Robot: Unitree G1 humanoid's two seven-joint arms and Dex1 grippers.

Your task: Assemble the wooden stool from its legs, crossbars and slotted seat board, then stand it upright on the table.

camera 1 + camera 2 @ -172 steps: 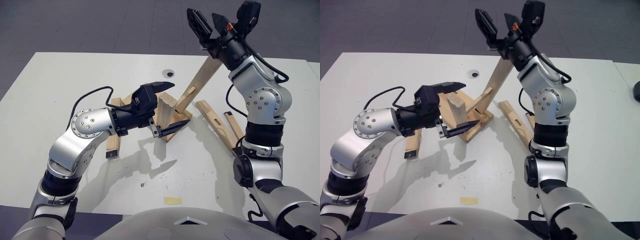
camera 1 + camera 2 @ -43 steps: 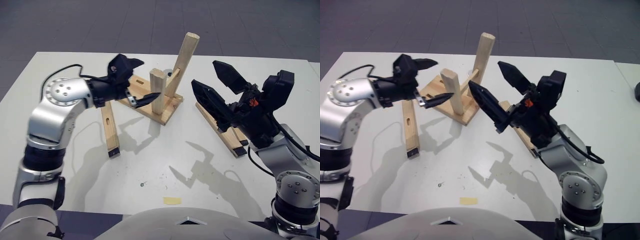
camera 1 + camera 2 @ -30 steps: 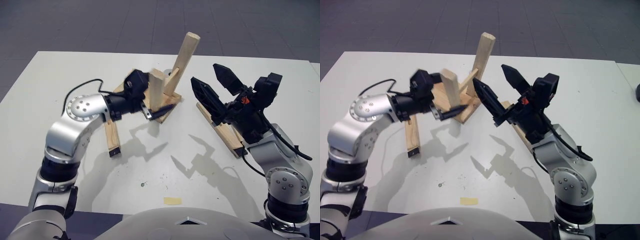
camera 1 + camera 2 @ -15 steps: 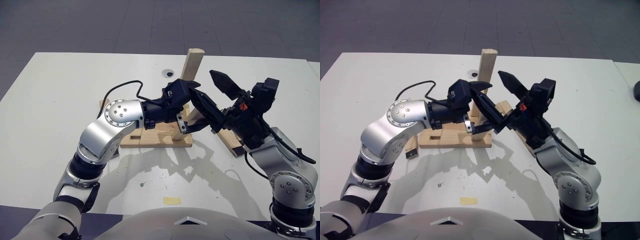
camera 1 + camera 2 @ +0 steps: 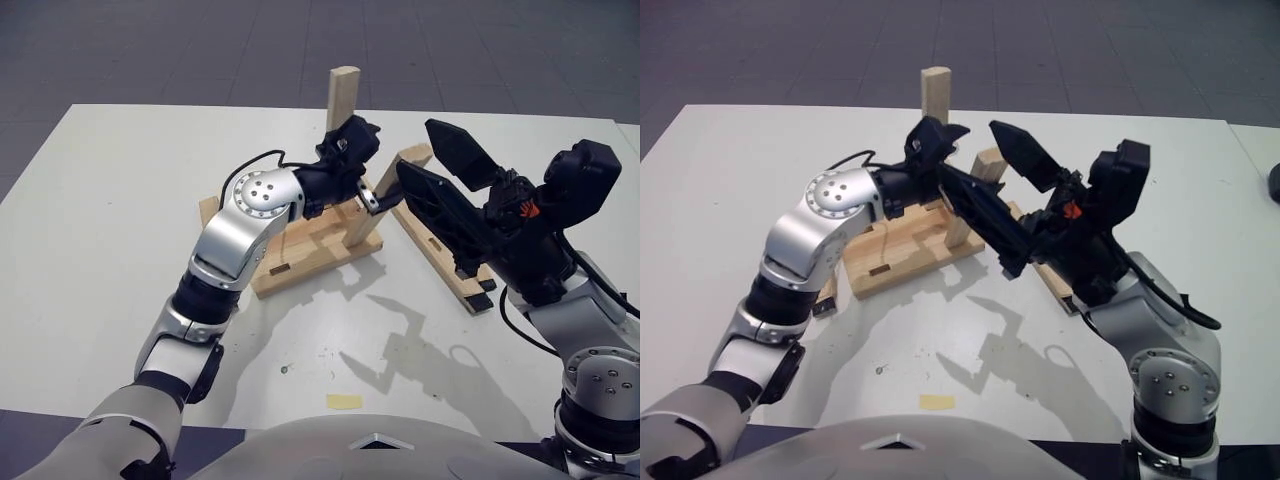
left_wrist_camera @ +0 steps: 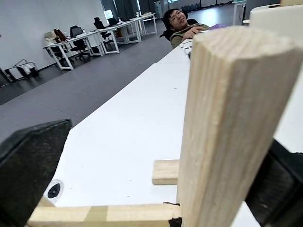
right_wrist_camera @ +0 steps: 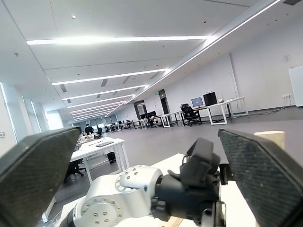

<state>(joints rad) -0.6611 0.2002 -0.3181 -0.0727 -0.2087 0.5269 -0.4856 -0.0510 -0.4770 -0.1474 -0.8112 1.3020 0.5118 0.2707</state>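
White table point(image 5: 120, 180): L pincer point(image 5: 372, 168) open astride stool leg point(image 6: 236, 132), R pincer point(image 5: 416, 147) agape, empty.

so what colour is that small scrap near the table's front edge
Scrap: pale yellow, left eye view.

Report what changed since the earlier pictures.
The right gripper came back from farther out to beside the seat board, jaws open throughout. The left gripper moved across to a standing leg, jaws open around it. The seat board turned. The loose legs at the right stayed.
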